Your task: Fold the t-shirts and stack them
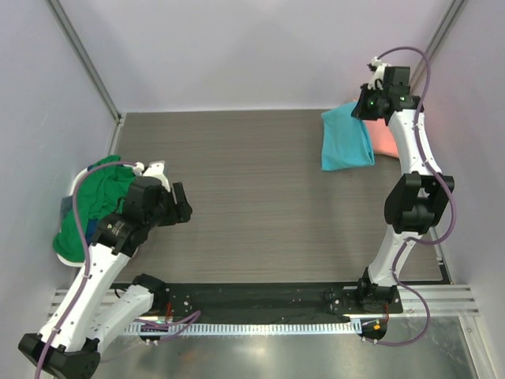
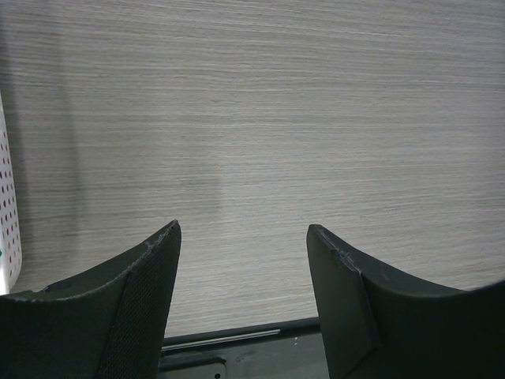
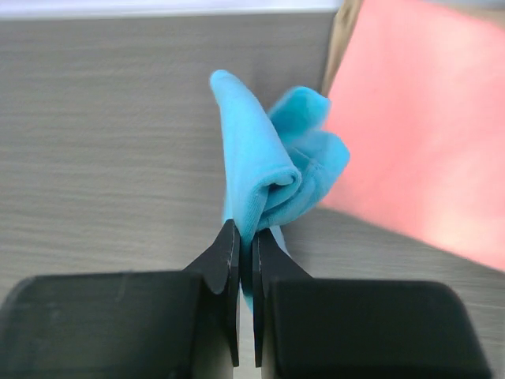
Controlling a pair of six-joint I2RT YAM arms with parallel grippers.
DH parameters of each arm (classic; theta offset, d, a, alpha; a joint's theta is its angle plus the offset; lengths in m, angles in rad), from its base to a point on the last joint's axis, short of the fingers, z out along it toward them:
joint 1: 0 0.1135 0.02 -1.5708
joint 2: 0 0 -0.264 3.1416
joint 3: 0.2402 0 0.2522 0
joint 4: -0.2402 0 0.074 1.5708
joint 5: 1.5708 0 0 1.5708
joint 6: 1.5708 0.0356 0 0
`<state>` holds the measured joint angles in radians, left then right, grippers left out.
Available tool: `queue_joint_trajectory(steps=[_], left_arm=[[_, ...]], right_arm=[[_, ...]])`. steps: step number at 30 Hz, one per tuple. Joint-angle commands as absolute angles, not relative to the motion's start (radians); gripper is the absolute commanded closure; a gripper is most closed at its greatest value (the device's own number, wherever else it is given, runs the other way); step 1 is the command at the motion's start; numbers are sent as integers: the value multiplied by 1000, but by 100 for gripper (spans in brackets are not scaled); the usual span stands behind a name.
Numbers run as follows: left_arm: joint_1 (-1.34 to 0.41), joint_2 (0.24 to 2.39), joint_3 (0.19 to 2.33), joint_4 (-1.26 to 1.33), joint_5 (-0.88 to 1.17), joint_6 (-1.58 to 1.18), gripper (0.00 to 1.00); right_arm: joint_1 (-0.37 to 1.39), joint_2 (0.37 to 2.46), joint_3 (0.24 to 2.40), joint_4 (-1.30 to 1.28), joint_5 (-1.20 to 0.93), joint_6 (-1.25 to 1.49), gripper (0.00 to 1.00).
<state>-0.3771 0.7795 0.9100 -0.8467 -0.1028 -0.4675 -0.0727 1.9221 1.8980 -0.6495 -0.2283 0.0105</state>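
At the desk's right edge the right arm (image 1: 414, 146) covers most of the salmon-pink t-shirt (image 1: 385, 142), which the right wrist view also cuts off. At the left edge the green t-shirt (image 1: 102, 193) buries the white basket (image 2: 7, 221), a mere perforated sliver in the left wrist view.

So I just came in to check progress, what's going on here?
The right gripper is shut on an edge of the sky-blue t-shirt at the far right of the table, beside a flat salmon-pink t-shirt. The left gripper is open and empty over bare table, next to the white basket holding a green t-shirt. The green one is not yet folded.
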Motion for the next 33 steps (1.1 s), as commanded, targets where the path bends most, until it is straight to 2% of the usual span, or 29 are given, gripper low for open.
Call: queue_joint_trajectory(steps=[1,19,33], left_arm=[[-371,787,908,-805,-87,-466,34],[-373,830,910,-807,-92,-471,35],[-371,856,910,-811,-109,-477,36]], right_arm=[[-93,1879,2029,-655,-178,-63,99],[-189,1989,2243,-661,-239,-95,99],[-250,2180,2393,-632,-242,-115,99]])
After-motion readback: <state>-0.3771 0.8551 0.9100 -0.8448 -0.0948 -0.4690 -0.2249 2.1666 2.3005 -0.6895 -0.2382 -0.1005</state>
